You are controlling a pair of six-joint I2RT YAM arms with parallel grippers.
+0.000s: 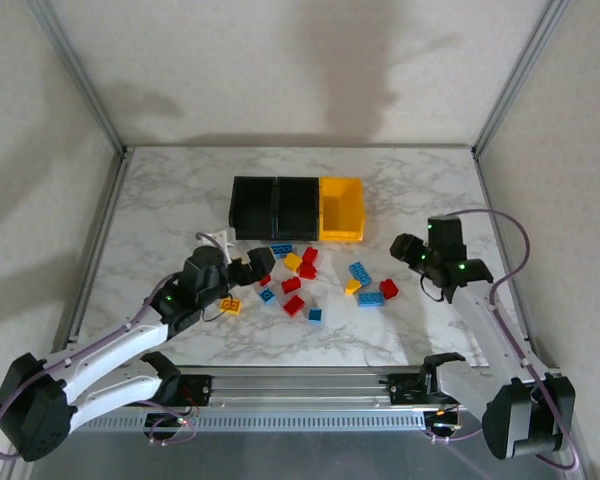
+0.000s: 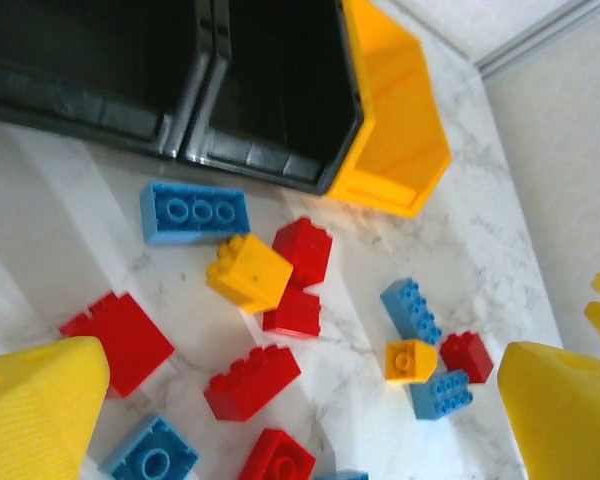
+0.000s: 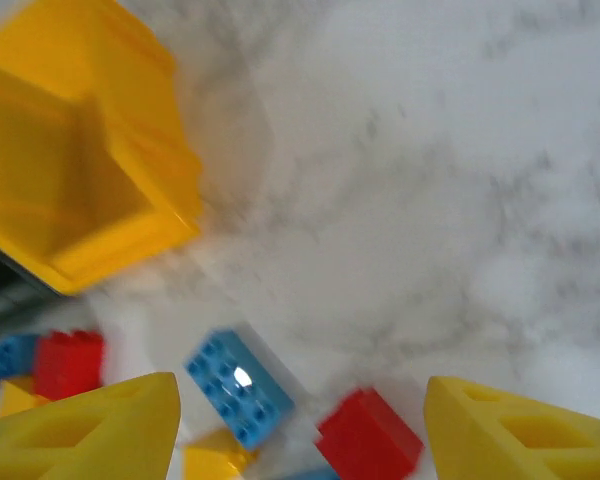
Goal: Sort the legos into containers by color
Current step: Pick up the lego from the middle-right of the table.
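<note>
A: Where do the bins (image 1: 298, 207) stand?
B: In a joined row above the middle of the marble table (image 1: 160, 210). Two are black, and the yellow bin (image 1: 341, 208) is at the right end.
A: And the bricks (image 1: 292, 285)?
B: Red, blue and yellow ones lie scattered just below the row. One yellow brick (image 1: 230, 305) lies apart at the scatter's lower left.
A: The arms?
B: The left gripper (image 1: 252, 266) hangs at the scatter's left edge, just up and right of that yellow brick. The right gripper (image 1: 405, 246) hangs right of the scatter, near a red brick (image 1: 388, 289).
</note>
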